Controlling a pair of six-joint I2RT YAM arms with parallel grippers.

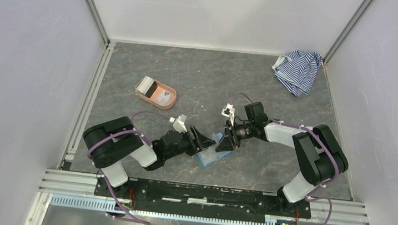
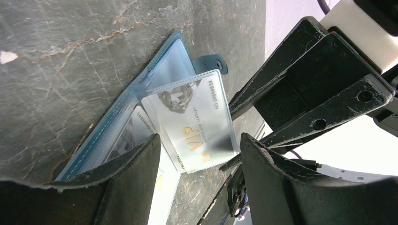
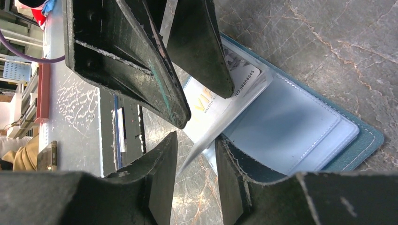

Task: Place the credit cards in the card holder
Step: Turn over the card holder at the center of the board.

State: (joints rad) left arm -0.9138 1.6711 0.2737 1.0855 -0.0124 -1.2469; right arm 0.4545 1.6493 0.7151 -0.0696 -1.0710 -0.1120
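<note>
Fingers (image 2: 136,183) of the left arm straddle the silver VIP credit card (image 2: 197,122). The right arm's fingers (image 3: 159,183) flank a clear sleeve (image 3: 206,143). Whether either pair grips cannot be told. The card lies in the open teal folding card holder (image 2: 159,70) on the grey desk (image 2: 56,70). It should be eased in squarely.

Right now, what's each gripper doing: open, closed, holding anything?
Left gripper: open, fingers either side of the card.
Right gripper: fingers apart around a sleeve edge; grip cannot be told.
</note>
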